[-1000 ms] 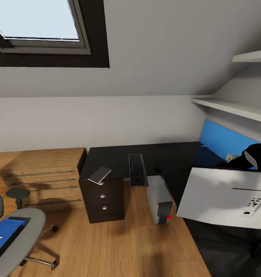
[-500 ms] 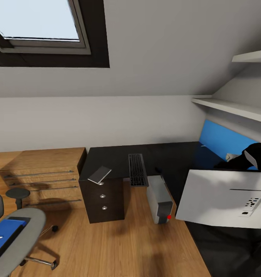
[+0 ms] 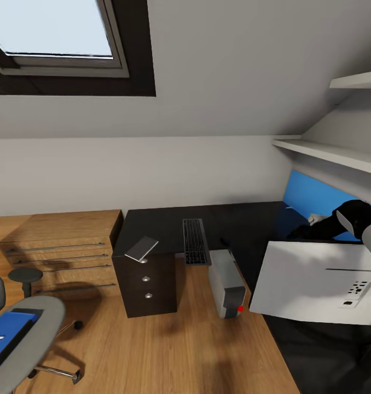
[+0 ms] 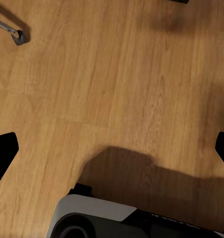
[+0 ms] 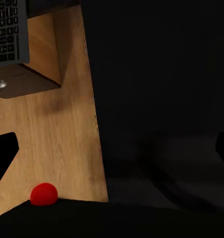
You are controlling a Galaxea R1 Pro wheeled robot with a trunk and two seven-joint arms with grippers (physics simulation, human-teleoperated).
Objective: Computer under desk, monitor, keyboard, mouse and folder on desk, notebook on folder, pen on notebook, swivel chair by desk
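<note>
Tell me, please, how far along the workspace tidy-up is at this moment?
Done: the keyboard lies on the desk, and the computer stands on the floor at its edge. In hand: the monitor, tilted white-back-up beside the right arm. Left: the folder lies on the swivel chair, away from the desk.

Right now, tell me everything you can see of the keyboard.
The keyboard is a slim, long, dark grey slab with rows of low flat keys. It lies flat on the glossy black desk, running lengthwise from the desk's back toward its front edge, with its near end at that edge, beside the three-drawer unit and just above the computer. The right wrist view shows its key rows at. Nothing rests on it.
</note>
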